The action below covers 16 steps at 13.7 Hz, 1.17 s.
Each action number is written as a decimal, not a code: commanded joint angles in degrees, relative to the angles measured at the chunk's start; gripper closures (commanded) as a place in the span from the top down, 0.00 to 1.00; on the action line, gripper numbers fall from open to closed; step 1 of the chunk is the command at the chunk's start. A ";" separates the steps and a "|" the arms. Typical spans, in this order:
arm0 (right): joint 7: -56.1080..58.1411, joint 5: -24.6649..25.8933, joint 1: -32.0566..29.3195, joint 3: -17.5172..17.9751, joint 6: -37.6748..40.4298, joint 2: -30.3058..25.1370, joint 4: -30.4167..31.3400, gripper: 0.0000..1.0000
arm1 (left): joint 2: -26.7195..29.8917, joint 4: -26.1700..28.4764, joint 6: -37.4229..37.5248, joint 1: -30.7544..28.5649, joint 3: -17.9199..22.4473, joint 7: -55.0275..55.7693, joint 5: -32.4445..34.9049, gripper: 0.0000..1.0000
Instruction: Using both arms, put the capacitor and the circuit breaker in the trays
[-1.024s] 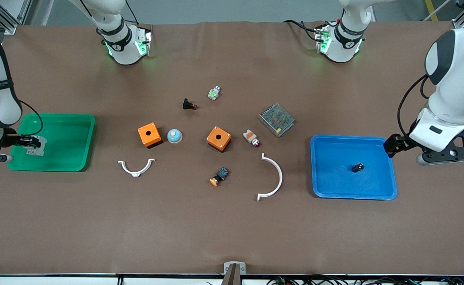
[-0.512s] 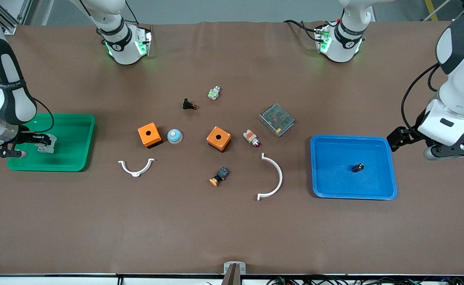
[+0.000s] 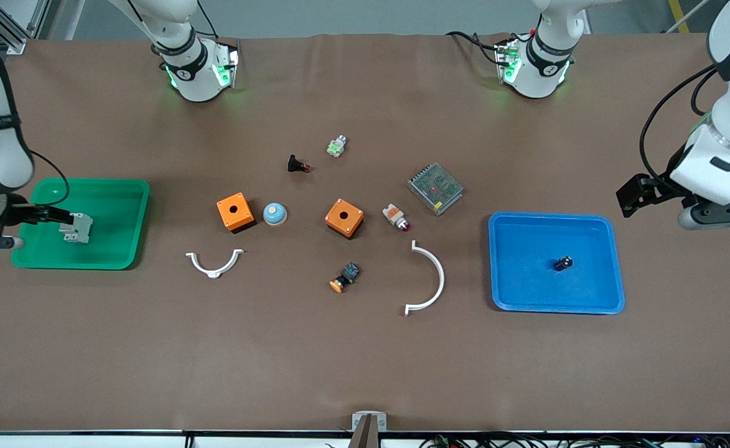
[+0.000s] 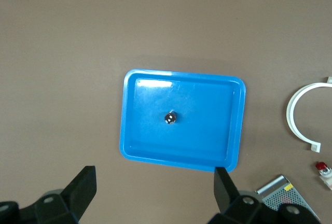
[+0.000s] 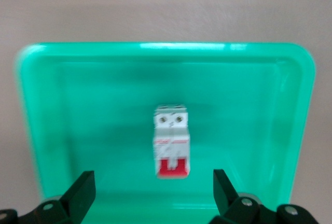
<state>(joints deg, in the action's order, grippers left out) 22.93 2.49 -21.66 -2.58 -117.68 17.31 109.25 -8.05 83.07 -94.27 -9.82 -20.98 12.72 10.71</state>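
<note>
The circuit breaker (image 3: pixel 77 228), a white-grey block with red levers, lies free in the green tray (image 3: pixel 122 205); it also shows in the right wrist view (image 5: pixel 171 148) inside the tray (image 5: pixel 249 105). My right gripper (image 3: pixel 46 215) is open and empty over the tray's end, just beside the breaker (image 5: pixel 153 180). The capacitor (image 3: pixel 562 263), a tiny black cylinder, lies in the blue tray (image 3: pixel 526 236); the left wrist view shows the capacitor (image 4: pixel 170 117) and the tray (image 4: pixel 207 130). My left gripper (image 3: pixel 633 194) is open and empty, up over the table beside the blue tray (image 4: pixel 154 180).
Between the trays lie two orange boxes (image 3: pixel 235 212) (image 3: pixel 344 218), a blue dome (image 3: pixel 274 213), two white curved brackets (image 3: pixel 214 262) (image 3: pixel 428 279), a mesh power supply (image 3: pixel 435 188), an orange-capped button (image 3: pixel 344 277), a white-orange part (image 3: pixel 396 216), a black part (image 3: pixel 297 165) and a green-white part (image 3: pixel 336 146).
My right gripper has let go of the circuit breaker in the green tray and drawn back from it. My left gripper has risen away from the blue tray.
</note>
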 commanded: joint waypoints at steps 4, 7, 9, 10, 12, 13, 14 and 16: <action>-14.81 -2.32 10.74 0.56 18.78 -12.46 -6.42 0.99 | 5.92 0.33 5.41 3.63 7.49 -8.66 -6.12 1.00; -19.94 -2.32 14.89 0.56 20.65 -17.04 -6.68 1.00 | 8.12 2.17 7.87 9.28 15.43 -10.77 -9.29 1.00; -20.11 -2.58 14.89 0.65 21.95 -17.23 -9.65 1.00 | 10.15 4.89 7.79 10.43 17.64 -12.01 -10.53 1.00; -20.11 -3.19 15.50 0.65 23.62 -17.14 -11.93 1.00 | 11.29 6.04 7.78 10.61 17.90 -11.92 -10.53 1.00; -20.81 -3.20 17.00 0.47 25.21 -17.05 -14.23 1.00 | 12.96 7.71 7.70 11.13 17.99 -11.84 -10.62 1.00; -22.03 -3.20 17.26 0.56 25.13 -16.96 -15.11 1.00 | 14.62 8.85 7.70 11.40 18.08 -11.05 -10.54 1.00; -22.74 -3.20 17.70 0.56 25.13 -16.88 -16.51 1.00 | 15.07 9.30 7.61 11.66 18.08 -10.78 -10.53 1.00; -22.58 -2.67 18.58 0.47 25.04 -16.53 -19.85 1.00 | 14.56 9.13 7.52 11.41 18.00 -10.96 -10.53 1.00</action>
<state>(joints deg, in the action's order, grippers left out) 1.39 0.21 -4.19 -1.61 -93.67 0.01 93.34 5.16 90.43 -86.44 1.17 -3.81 1.86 0.94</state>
